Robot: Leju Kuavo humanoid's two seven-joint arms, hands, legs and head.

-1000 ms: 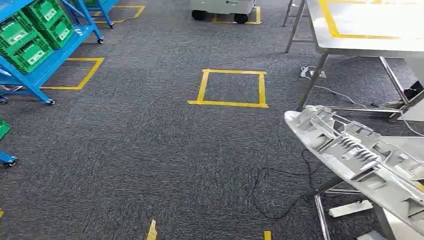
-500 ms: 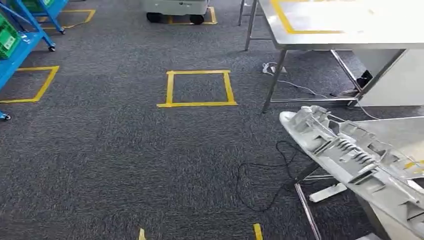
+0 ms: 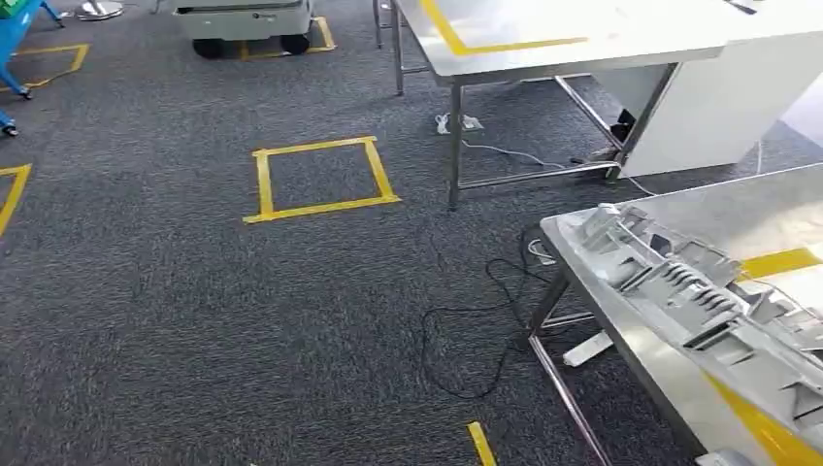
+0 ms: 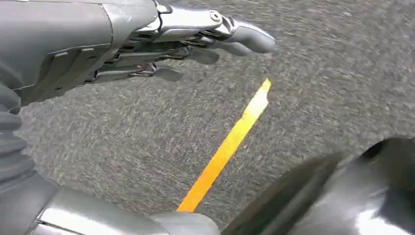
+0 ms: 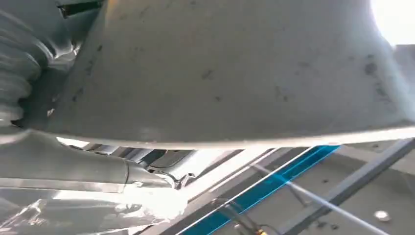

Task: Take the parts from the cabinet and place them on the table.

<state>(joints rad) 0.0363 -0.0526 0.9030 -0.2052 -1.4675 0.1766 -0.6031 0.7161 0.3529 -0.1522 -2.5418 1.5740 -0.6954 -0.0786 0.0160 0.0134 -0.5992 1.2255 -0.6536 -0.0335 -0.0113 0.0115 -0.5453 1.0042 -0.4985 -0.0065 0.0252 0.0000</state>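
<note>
Floor: dark grey speckled carpet (image 3: 194,320), marked with a yellow tape square (image 3: 318,181) and short yellow tape strips.
Far table: a steel table with a yellow tape outline (image 3: 543,39) stands at the back, a white cabinet block (image 3: 718,107) beside it.
Near table: a second brushed-steel table with yellow tape bands (image 3: 670,374) sits low on the right in the head view; black cables (image 3: 485,311) trail on the carpet by its legs.
Part: a long light-grey moulded plastic part with ribs and clips (image 3: 699,301) lies above the near table's front edge, running diagonally, held by the right hand. In the right wrist view its smooth grey underside (image 5: 235,68) is close to the camera.
Cart: a white wheeled unit (image 3: 243,19) stands at the far edge.
Left hand (image 4: 161,44): released, fingers stretched out and apart over the carpet and a yellow tape line (image 4: 225,147).
Right hand: holding the part.
</note>
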